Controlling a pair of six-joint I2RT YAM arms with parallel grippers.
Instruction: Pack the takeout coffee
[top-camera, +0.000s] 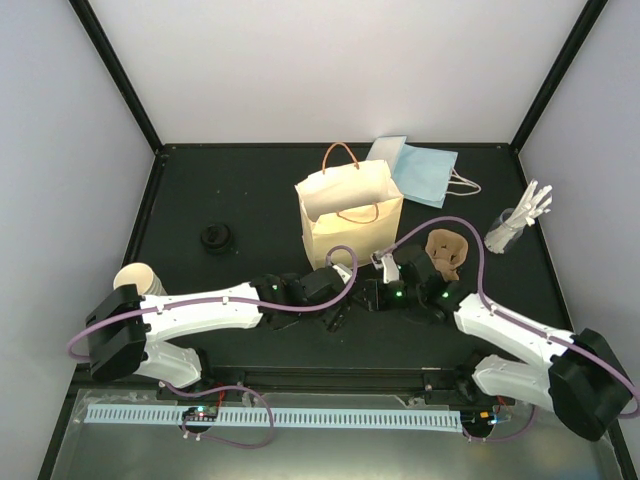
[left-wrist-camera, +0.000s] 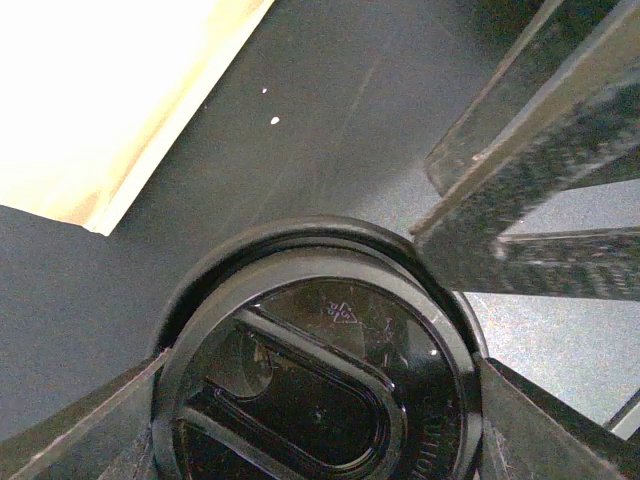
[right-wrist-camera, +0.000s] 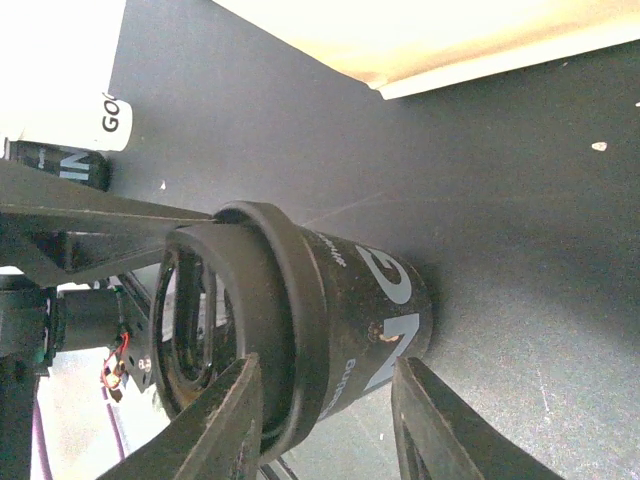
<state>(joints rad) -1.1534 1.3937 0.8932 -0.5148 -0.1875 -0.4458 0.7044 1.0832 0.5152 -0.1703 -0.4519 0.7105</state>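
Note:
The takeout coffee (right-wrist-camera: 340, 300) is a dark cup with white lettering and a round black lid (left-wrist-camera: 320, 340). It stands on the black table just in front of the tan paper bag (top-camera: 350, 225). My left gripper (left-wrist-camera: 318, 400) comes down from above, one finger pressed on each side of the lid's rim. My right gripper (right-wrist-camera: 325, 368) is open beside the cup, turned so one finger is level with the lid and the other is near the base. Its fingers (left-wrist-camera: 530, 170) show right of the lid in the left wrist view. In the top view both grippers (top-camera: 352, 298) (top-camera: 385, 292) cover the cup.
A loose black lid (top-camera: 216, 238) lies at the left, and a stack of lidless cream cups (top-camera: 140, 278) is nearer the left arm. A brown pulp carrier (top-camera: 447, 250) sits right of the bag. Blue bags (top-camera: 420, 168) lie behind it, and a clear cup of white cutlery (top-camera: 515, 225) is far right.

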